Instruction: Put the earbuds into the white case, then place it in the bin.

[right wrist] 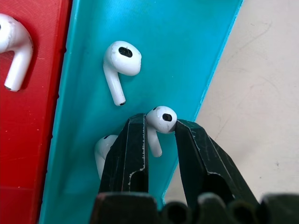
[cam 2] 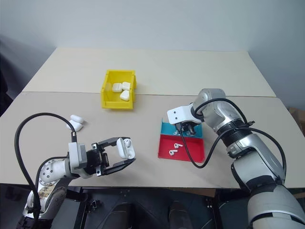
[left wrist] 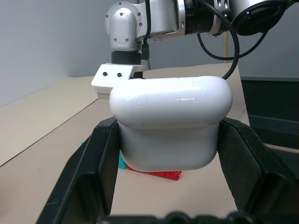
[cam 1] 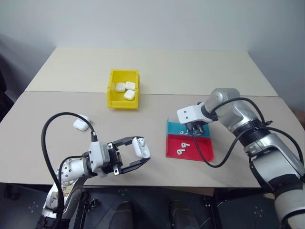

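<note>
Lying in the blue tray (right wrist: 140, 56), three earbuds were visible: one earbud (right wrist: 161, 122) sat between the fingers of the right gripper (right wrist: 160, 140), which were pressed against its head on either side, a second earbud (right wrist: 119, 65) lay loose just beyond it, and a third earbud (right wrist: 100, 151) was partly hidden behind one finger. Beside the blue tray, touching it, was the red tray (cam 1: 198, 151), which held two more earbuds (cam 1: 182, 149). Over the near edge of the table (cam 1: 190, 71), the left gripper (cam 1: 138, 155) was clamped on the white case (cam 1: 140, 147), holding it off the surface; its lid was raised. One more white case (cam 2: 75, 123) rested on the table near the left arm, its lid open. Farther back, near the middle of the table, stood the yellow bin (cam 1: 114, 101) with three cases (cam 1: 126, 89) inside it, well apart from both grippers.
</note>
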`<action>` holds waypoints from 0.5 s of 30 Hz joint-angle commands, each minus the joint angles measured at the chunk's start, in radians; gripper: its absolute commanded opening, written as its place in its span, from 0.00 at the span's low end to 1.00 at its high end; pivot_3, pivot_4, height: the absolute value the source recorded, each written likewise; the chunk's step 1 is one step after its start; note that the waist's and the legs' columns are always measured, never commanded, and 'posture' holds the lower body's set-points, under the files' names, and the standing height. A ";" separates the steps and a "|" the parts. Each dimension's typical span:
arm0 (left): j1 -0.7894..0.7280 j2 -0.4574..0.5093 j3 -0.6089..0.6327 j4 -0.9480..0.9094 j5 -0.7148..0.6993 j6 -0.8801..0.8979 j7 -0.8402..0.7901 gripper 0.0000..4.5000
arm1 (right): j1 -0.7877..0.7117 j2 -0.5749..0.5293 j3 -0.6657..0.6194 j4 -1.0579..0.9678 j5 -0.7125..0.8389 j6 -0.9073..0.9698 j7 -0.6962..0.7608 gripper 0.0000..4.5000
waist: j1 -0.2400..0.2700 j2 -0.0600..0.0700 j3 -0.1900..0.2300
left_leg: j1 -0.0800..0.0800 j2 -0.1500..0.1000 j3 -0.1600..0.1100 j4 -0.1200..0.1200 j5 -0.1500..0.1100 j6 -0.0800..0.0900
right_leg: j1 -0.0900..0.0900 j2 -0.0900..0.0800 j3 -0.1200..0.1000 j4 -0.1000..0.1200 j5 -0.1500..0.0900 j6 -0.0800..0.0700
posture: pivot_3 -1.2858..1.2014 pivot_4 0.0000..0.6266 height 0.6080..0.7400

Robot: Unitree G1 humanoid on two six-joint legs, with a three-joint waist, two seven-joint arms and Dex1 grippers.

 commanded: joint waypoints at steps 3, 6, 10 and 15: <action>-0.068 -0.020 0.003 -0.031 -0.064 0.017 0.016 0.62 | -0.003 -0.047 -0.236 -0.231 0.169 0.168 0.010 0.21 | 0.003 0.001 0.001 | -0.001 0.000 0.000 0.000 0.000 0.000 | -0.001 0.000 0.000 0.000 0.000 0.000 | 0.52 0.24 1.00; -0.115 -0.036 -0.007 -0.021 -0.083 0.028 0.010 0.62 | 0.030 -0.053 -0.399 -0.381 0.314 0.271 -0.016 0.21 | 0.007 0.001 0.001 | -0.001 0.000 -0.001 0.000 0.000 0.000 | 0.000 0.000 0.000 0.000 0.000 0.000 | 0.52 0.24 1.00; -0.227 -0.102 -0.059 0.036 -0.086 0.035 0.001 0.62 | 0.143 -0.024 -0.730 -0.629 0.638 0.458 -0.071 0.21 | 0.018 0.001 0.000 | -0.001 0.000 -0.001 0.001 0.000 0.000 | 0.002 0.000 -0.001 -0.001 0.000 0.000 | 0.52 0.24 1.00; -0.346 -0.173 -0.102 0.129 -0.080 0.031 -0.029 0.62 | 0.345 0.017 -0.964 -0.917 1.001 0.581 -0.126 0.21 | 0.021 0.001 0.000 | 0.001 0.000 -0.002 0.002 0.000 0.000 | 0.005 0.000 -0.002 -0.001 0.000 0.000 | 0.52 0.24 1.00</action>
